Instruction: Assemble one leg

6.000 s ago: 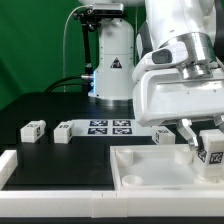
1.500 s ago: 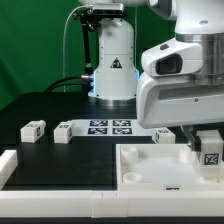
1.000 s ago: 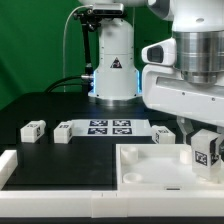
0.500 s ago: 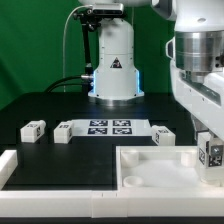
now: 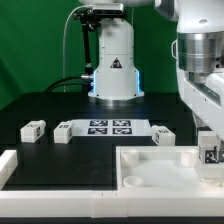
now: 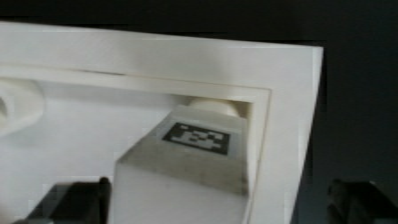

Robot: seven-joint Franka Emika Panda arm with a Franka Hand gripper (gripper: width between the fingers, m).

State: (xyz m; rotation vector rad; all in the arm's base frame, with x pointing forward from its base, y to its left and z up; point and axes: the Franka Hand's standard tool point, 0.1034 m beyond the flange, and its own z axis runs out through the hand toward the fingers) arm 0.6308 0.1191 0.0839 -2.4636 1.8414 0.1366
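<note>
- Sitting upright in panel (image 5: 160, 170) corner, lower right of ext. view: leg (image 5: 210, 152), prob. seated in its hole.
- Tool (image 6: 222, 197) spread wide astride it, gripping nothing.

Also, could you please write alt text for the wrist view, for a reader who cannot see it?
A small white leg with a black-and-white square tag sits in a corner of the white panel. The tool straddles it, its dark fingers set wide of the leg and seemingly not gripping it. The black table shows beyond the panel's edge.
</note>
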